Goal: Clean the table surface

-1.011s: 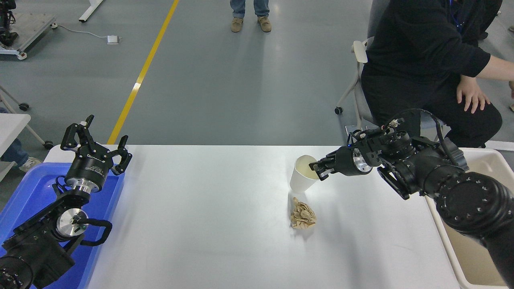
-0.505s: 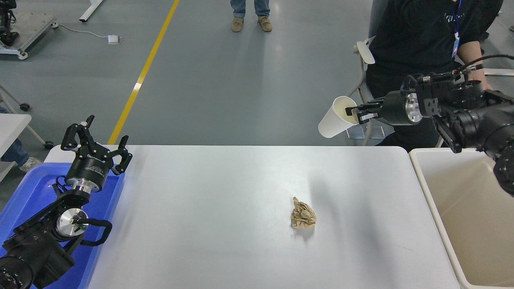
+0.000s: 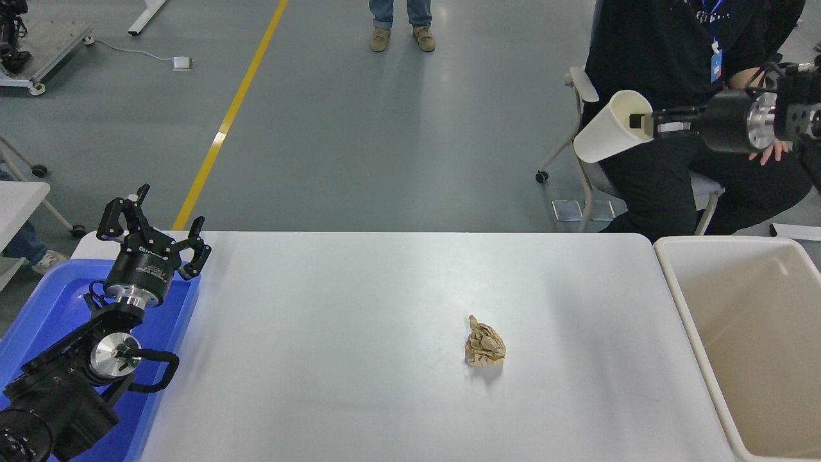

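1. The desk (image 3: pixel 359 333), the white surface to be cleaned, fills the lower middle of the view and is cut off by the bottom edge.
2. A seated person (image 3: pixel 660 83) in dark clothes is at 1 o'clock beyond the desk, head out of frame. A second person shows only as legs and shoes at 12 o'clock.
3. The beige bin (image 3: pixel 718 359) stands against the desk's 3 o'clock side. It looks like the drop point for rubbish. Its right part runs out of the picture, and the part of its inside that shows holds nothing.
4. The blue tray (image 3: pixel 45 308) sits at 9 o'clock, largely covered by the parked left arm.
5. The left hand (image 3: pixel 152 234) rests over the tray, fingers spread wide, holding nothing.
6. The right hand (image 3: pixel 641 122) reaches in from 2 o'clock, high above the desk's far right corner. It is pinched on the rim of a white paper cup (image 3: pixel 606 136). The arm behind it is mostly out of frame.
7. The cup is tilted, mouth toward the hand and base pointing down-left. It is probably on its way to the bin, though it is not yet over it.
8. A crumpled brown paper wad (image 3: pixel 485 342) lies right of centre on the desk, untouched. It seems the last piece to clear.
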`<state>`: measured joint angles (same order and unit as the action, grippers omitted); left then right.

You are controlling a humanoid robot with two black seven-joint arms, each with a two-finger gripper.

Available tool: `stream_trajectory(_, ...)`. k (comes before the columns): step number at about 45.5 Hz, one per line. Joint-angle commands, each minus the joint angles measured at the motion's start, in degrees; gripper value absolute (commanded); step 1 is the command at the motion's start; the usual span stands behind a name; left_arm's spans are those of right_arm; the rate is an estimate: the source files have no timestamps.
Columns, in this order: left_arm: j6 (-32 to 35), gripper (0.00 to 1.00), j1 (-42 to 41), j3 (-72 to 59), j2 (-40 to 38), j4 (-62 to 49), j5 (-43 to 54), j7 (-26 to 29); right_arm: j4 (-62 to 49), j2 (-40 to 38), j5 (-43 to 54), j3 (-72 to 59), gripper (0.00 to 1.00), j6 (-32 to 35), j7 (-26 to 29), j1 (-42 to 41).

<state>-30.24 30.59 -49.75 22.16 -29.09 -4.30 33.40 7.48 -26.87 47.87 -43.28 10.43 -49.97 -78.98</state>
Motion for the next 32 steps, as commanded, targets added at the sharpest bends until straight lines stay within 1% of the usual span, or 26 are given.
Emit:
stream_trajectory(1,-0.1,1.00,0.0,0.0,0.0,0.0,0.0,0.0,-6.1,-4.4,-4.2,0.2,0.00,1.2,0.0,6.1)
stream_trajectory(4,0.0,1.00,0.0,0.0,0.0,0.0,0.0,0.0,-7.6,-5.6,-5.6,0.3,0.00,1.2,0.0,8.1)
stream_trajectory(6,0.0,1.00,0.0,0.0,0.0,0.0,0.0,0.0,-8.2,-6.1,-7.3,0.3,0.00,1.3,1.4,9.6)
stream_trajectory(9,-0.1,1.00,0.0,0.0,0.0,0.0,0.0,0.0,-9.0,-6.6,-10.2,0.3,0.00,1.4,5.7,11.3)
stream_trajectory(10,0.0,1.00,0.0,0.0,0.0,0.0,0.0,0.0,-9.2,-7.1,-11.8,0.3,0.00,1.4,8.5,12.4)
stream_trajectory(11,-0.1,1.00,0.0,0.0,0.1,0.0,0.0,0.0,-9.2,-7.5,-12.5,0.3,0.00,1.4,10.1,13.0)
stream_trajectory(19,-0.1,1.00,0.0,0.0,0.0,0.0,0.0,0.0,-9.2,-8.8,-16.6,1.0,0.00,1.4,19.8,16.0)
stream_trajectory(27,-0.1,1.00,0.0,0.0,0.0,0.0,0.0,0.0,-9.2,-9.6,-19.0,4.9,0.00,1.4,31.1,18.5)
stream_trajectory(32,-0.1,1.00,0.0,0.0,0.0,0.0,0.0,0.0,-9.2,-9.6,-19.1,7.9,0.00,1.4,35.5,20.2)
